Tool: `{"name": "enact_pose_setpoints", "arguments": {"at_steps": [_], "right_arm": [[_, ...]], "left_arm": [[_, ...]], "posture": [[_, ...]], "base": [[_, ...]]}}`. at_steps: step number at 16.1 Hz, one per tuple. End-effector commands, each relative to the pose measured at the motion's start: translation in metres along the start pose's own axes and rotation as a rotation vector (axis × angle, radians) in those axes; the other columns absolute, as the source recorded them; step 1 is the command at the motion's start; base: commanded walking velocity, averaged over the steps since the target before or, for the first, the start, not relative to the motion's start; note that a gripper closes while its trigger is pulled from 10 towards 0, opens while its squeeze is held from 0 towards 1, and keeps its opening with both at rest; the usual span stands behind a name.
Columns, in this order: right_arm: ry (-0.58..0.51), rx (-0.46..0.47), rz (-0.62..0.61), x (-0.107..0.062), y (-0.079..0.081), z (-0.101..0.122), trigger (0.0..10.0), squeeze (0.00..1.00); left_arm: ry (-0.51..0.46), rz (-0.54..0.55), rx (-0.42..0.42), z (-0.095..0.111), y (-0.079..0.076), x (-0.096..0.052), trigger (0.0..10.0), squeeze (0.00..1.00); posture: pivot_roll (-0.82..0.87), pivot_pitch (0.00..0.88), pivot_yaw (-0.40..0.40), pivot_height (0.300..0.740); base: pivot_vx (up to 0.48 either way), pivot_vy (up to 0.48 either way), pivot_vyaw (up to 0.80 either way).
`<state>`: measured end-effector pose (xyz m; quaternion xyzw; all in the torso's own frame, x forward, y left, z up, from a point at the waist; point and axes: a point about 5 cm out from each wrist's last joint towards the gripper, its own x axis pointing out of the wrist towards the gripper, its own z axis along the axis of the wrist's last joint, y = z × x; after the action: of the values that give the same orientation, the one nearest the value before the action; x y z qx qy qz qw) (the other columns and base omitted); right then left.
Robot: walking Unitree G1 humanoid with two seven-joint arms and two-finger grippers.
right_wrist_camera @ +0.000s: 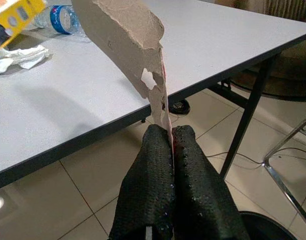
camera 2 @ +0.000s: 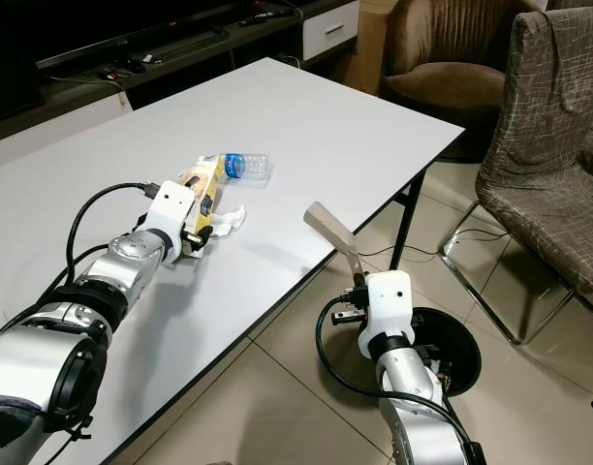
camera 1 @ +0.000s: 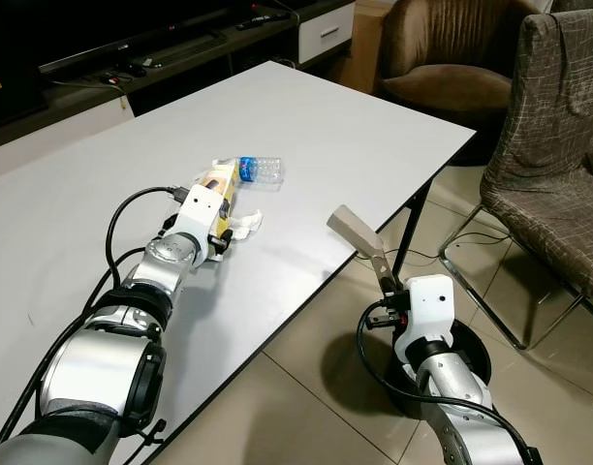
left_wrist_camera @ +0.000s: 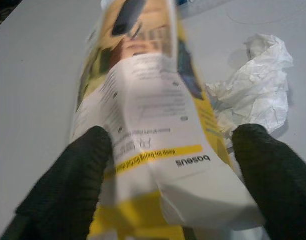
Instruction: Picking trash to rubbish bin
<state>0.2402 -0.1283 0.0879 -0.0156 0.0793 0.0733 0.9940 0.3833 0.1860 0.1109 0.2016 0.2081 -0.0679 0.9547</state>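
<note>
Trash lies in a small cluster on the white counter (camera 1: 306,116): a yellow-and-white box (camera 1: 215,184), a crumpled tissue (camera 1: 246,225) just beside it, and a plastic bottle (camera 1: 260,170) at the box's far end. From the head camera, the left tool (camera 1: 215,235) reaches over the counter to the near end of the box, and the box's long axis runs on away from it toward the bottle. The right tool (camera 1: 386,287) hangs off the counter's edge, above the tiled floor, holding a torn strip of cardboard (camera 1: 357,231) that slants up and to the left. A round black bin (camera 2: 450,351) sits on the floor directly beneath that arm, so the right arm looks far nearer the drop.

Along the left wrist, the two black fingers (left_wrist_camera: 68,185) stand apart, one on each side of the box's near end, with the tissue off past one finger. They straddle it, but I cannot tell whether they press it yet.

Along the right wrist, the fingers (right_wrist_camera: 153,170) are together, clamped on the cardboard's lower tip, the rest standing up from them. The bin's rim (right_wrist_camera: 265,222) shows below.
</note>
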Motion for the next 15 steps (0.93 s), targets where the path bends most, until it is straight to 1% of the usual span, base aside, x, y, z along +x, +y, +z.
{"name": "enact_pose_setpoints", "arguments": {"at_steps": [1,4,5,7,12,15], "right_arm": [[-0.003,-0.002,-0.002,-0.0015,0.0006,0.0021,10.0,0.00],[0.000,-0.001,-0.003,-0.0018,0.0006,0.0013,10.0,0.00],[0.000,-0.001,-0.005,-0.0015,0.0003,0.0014,10.0,0.00],[-0.002,-0.002,-0.003,-0.0004,0.0006,0.0019,10.0,0.00],[-0.003,-0.004,0.000,0.0008,0.0006,0.0027,10.0,0.00],[0.000,-0.003,-0.001,0.0004,0.0003,0.0020,10.0,0.00]], "left_arm": [[0.023,-0.013,0.002,-0.0041,0.0018,-0.0005,0.0,0.00],[0.019,-0.027,-0.014,-0.0052,0.0013,-0.0007,0.0,0.00],[0.017,-0.034,0.003,-0.0055,0.0006,-0.0008,0.0,0.00],[0.014,-0.039,0.008,-0.0060,-0.0007,-0.0007,0.0,0.00],[0.012,-0.051,-0.006,-0.0067,-0.0027,-0.0006,0.0,0.00],[0.028,-0.068,-0.021,-0.0123,-0.0044,-0.0011,0.0,0.00]], "posture": [[-0.06,0.000,0.064,0.740],[-0.06,0.000,0.065,0.740],[-0.06,0.000,0.063,0.740],[-0.06,0.000,0.061,0.740],[-0.06,0.000,0.059,0.740],[-0.06,0.000,0.061,0.740]], "base": [[0.000,0.000,0.00],[0.000,0.000,0.00],[0.000,0.000,0.00],[0.000,0.000,0.00],[0.000,0.000,0.00],[0.000,0.000,0.00]]}}
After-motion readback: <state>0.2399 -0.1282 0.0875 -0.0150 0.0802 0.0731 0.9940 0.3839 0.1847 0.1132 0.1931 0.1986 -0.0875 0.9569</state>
